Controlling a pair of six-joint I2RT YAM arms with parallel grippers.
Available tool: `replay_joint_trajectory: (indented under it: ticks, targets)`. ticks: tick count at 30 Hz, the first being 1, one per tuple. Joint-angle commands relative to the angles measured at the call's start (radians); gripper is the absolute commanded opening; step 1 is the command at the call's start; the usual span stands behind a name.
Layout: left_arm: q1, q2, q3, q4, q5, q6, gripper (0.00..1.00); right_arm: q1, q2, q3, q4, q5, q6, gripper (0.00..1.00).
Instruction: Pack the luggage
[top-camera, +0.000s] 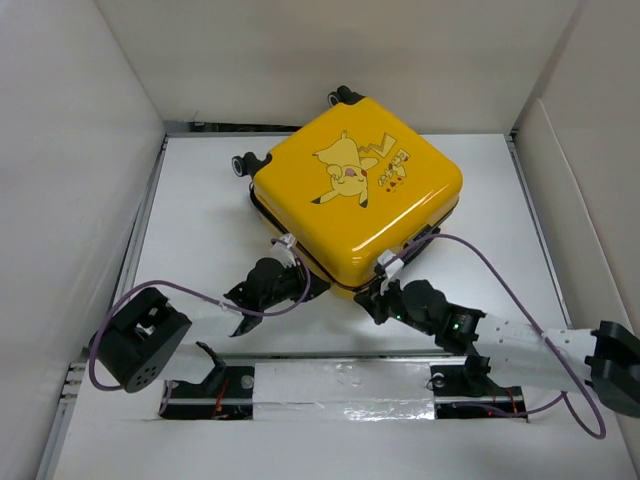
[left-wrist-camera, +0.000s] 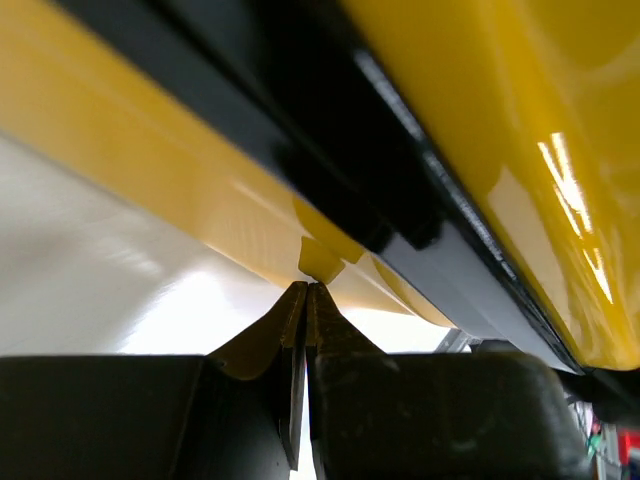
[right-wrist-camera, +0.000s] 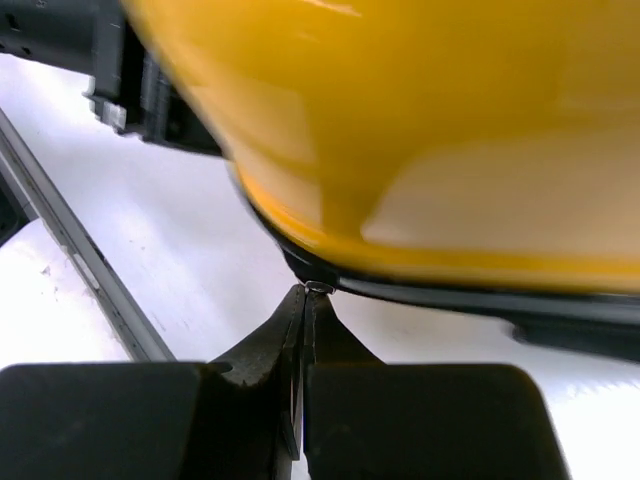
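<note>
White walls (top-camera: 80, 150) box in a white table (top-camera: 200, 200), and the luggage (top-camera: 355, 190) lies flat on it toward the far middle with its cartoon face up and its lid down on the base. It is square, so we find no long axis. It sits turned like a diamond, with the wheels (top-camera: 345, 97) along the far-left edge and one corner pointing back at the arm bases. That near corner is what the coming move turns on, because the two arms stand either side of it. The left gripper (left-wrist-camera: 305, 290) is against the near-left edge and the right gripper (right-wrist-camera: 305, 292) is against the near-right edge just round the corner, so neither is clearly nearer. From each wrist the shell looms directly ahead and above the fingertips, and the dark seam (left-wrist-camera: 380, 190) between the two halves runs crosswise in front of them. We see the left fingers nearly shut, their tips touching a small yellow tab (left-wrist-camera: 320, 262) under the seam. Whether they pinch it we cannot tell. The right fingers are pressed together, and a tiny shiny bit shows at their tips right at the seam. We judge the packing close to finished, with closing work along the seam left, and any pull would have to follow each edge away from the shared corner.
</note>
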Motion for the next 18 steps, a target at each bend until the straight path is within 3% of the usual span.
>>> replay_joint_trajectory:
  ticks: [1, 7, 10, 12, 14, 18]
  targets:
    - [-0.025, 0.016, 0.149, 0.222, -0.048, -0.001, 0.0, 0.133, 0.077, 0.09, 0.086, 0.02, 0.043, 0.0]
    - [-0.059, 0.112, 0.251, 0.223, 0.016, 0.01, 0.0, 0.204, 0.227, 0.164, 0.186, 0.09, 0.043, 0.0]
    - [-0.073, 0.167, 0.297, 0.21, 0.027, 0.036, 0.0, 0.204, 0.291, 0.187, 0.258, 0.243, 0.077, 0.0]
    - [-0.018, 0.175, 0.293, 0.194, 0.042, 0.015, 0.0, 0.204, 0.325, 0.193, 0.312, 0.282, 0.057, 0.0]
    - [0.071, 0.122, 0.243, 0.222, 0.078, 0.016, 0.15, 0.204, 0.35, 0.196, 0.329, 0.333, 0.065, 0.0]
    - [0.197, -0.039, 0.2, 0.027, 0.015, 0.093, 0.52, 0.204, 0.281, 0.167, 0.275, 0.339, 0.066, 0.0]
